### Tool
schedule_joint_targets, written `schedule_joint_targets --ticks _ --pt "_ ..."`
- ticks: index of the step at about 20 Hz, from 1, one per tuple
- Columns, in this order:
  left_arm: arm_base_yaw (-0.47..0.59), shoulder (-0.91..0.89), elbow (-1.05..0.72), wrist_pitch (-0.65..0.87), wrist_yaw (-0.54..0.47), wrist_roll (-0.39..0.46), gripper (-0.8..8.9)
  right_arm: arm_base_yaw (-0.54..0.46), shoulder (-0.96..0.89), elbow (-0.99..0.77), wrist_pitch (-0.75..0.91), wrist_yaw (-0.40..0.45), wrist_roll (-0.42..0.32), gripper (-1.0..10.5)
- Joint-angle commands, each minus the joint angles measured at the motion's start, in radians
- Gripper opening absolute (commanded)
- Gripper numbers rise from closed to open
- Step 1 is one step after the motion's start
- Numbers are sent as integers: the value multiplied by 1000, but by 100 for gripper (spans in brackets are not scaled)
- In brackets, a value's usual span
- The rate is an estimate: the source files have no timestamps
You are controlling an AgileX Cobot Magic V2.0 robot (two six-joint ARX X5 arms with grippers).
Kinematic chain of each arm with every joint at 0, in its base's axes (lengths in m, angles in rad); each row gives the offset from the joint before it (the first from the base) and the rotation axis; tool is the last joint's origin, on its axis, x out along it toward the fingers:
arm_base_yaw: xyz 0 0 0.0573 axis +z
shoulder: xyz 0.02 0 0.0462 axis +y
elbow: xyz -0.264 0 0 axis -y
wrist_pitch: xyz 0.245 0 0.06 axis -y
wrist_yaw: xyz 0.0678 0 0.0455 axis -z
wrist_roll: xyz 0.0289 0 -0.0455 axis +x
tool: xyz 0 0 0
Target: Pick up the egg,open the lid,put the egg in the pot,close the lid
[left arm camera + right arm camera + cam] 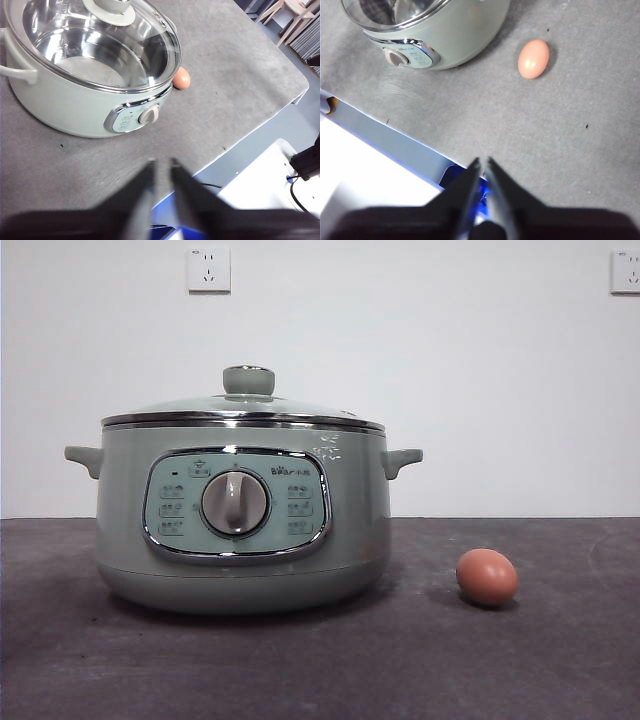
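Both grippers were held back above the table's near edge, well apart from the pot and the egg, and neither was seen in the front view. On the left gripper [161,167], the two black jaws were kept narrow, with only a thin gap between their tips and nothing held between them. On the right gripper [483,165], the jaws were drawn almost together in the same way, and nothing was gripped there either.

Past the jaws, the grey table [400,660] was seen, rough in texture and marked with a few dark specks. The egg [487,576] was laid on its side on that surface, just beside the pot on the side of one small handle but not touching it. Its shell was seen to be smooth and brown-orange, with a soft highlight, and a faint shadow was cast beneath it.

The pot [240,530] was stood upright on the table, round and pale sage green, with a chrome-framed control panel and a central dial turned to the front. The lid [243,410] was seated flat on the pot, its chrome rim resting all round the top edge. Through the glass, a shiny metal interior was shown in the left wrist view. Behind the pot, a white wall [450,360] with two sockets was seen.
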Motion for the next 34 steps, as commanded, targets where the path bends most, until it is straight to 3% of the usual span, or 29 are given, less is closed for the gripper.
schedule_joint_targets --ticks 1,2,12,16,23,26,29,34 --pt "1 -1 3 2 0 14 617 2 -1 2 16 2 31 490" --pt "1 -1 3 2 0 14 620 2 -1 2 23 1 38 566" --pt "1 -1 3 3 2 14 620 37 136 2 153 8 91 563" --pt "1 -1 3 6 3 14 620 143 290 2 257 172 113 563" --pt "1 -1 3 6 2 14 620 291 585 2 472 343 168 562" --pt "1 -1 3 6 2 14 620 322 685 2 556 351 192 538" --pt "1 -1 3 6 2 14 620 340 759 2 601 422 205 525" --pt "1 -1 3 6 2 14 620 343 837 2 645 427 210 505"
